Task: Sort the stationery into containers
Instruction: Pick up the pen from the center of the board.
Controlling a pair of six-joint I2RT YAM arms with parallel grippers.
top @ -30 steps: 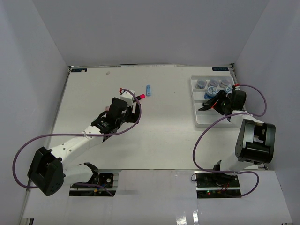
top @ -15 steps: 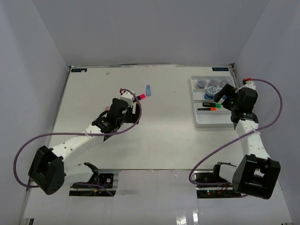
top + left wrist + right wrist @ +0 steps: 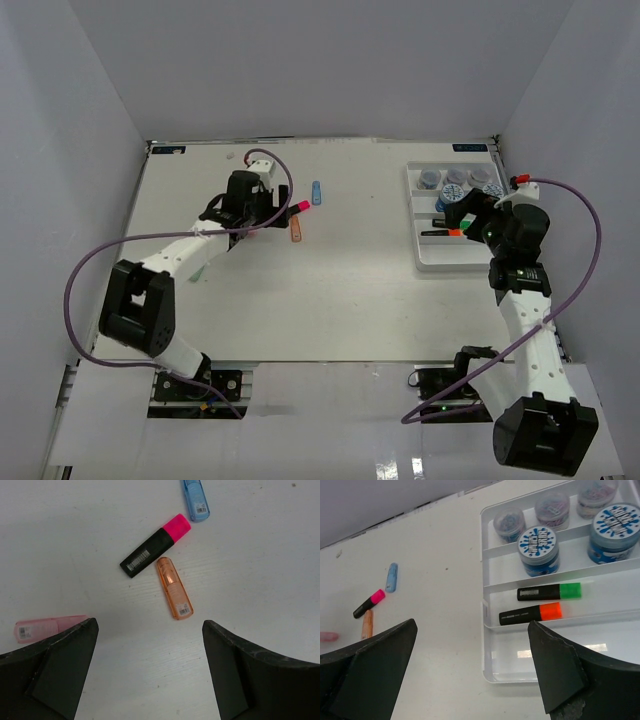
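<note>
White plastic tray [image 3: 545, 655] already holds five round jars [image 3: 537, 544] and two black highlighters, green-capped [image 3: 549, 592] and orange-capped [image 3: 530, 614]; five lie unsorted on the tabletop [image 3: 350, 280]: pink-capped black highlighter [image 3: 155, 546], pastel orange highlighter [image 3: 174, 588], pastel blue highlighter [image 3: 196, 499] (cut off at the frame edge), pastel pink highlighter [image 3: 47, 628] (half hidden), pastel green highlighter; left gripper [image 3: 149, 630] and right gripper [image 3: 471, 625] both gape wide, empty.

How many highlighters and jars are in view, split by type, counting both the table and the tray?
Black highlighters: 3
Pastel highlighters: 4
Blue-patterned jars: 2
Grey-lidded jars: 3
Total: 12
</note>
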